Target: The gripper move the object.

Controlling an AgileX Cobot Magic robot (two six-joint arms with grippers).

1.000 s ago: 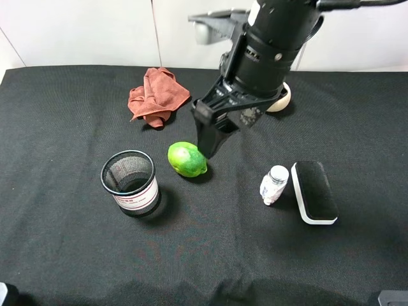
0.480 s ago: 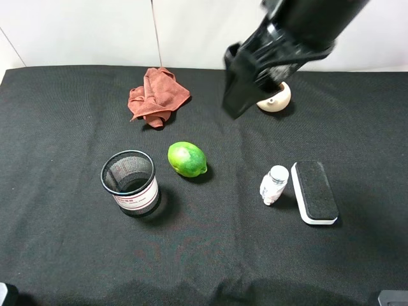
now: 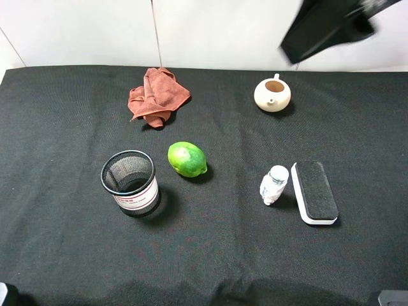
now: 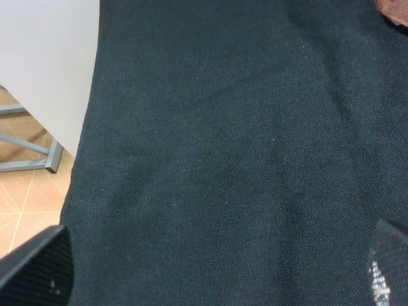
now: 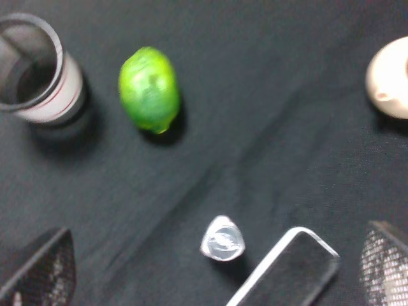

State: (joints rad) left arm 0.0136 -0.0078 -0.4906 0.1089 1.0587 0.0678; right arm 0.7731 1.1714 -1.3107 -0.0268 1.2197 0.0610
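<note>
Item 1, the object [image 3: 187, 159]: bright green lime-like fruit, lying free on the black tabletop [image 3: 64, 255], just beside the mesh cup [image 3: 130, 182] and well apart from the red cloth [image 3: 156, 95]. Nothing touches it.

Item 2, right gripper [image 5: 210, 280]: high at the far right edge of the exterior view, blurred, well away from the fruit. Its wrist view shows both fingers [image 5: 41, 274] at opposite corners of the picture, spread wide, with nothing between them.

Item 3, left gripper [image 4: 210, 268]: over bare cloth near the tabletop's edge; 2 fingertips stand far apart at the picture's corners, spread and empty.

Item 4, bystanders: cream teapot [image 3: 272, 94], small white bottle [image 3: 274, 184], black eraser block [image 3: 313, 191]; the bottle and block lie just beside each other.

Risks, as judged:
- The fruit is oval and glossy; an off-centre pinch could squirt it sideways into the mesh cup.
- A descent from this height, if misaligned, could land 1 finger on top of the fruit and roll it.
- A low sweep from the right could knock over the bottle or clip the teapot.
</note>
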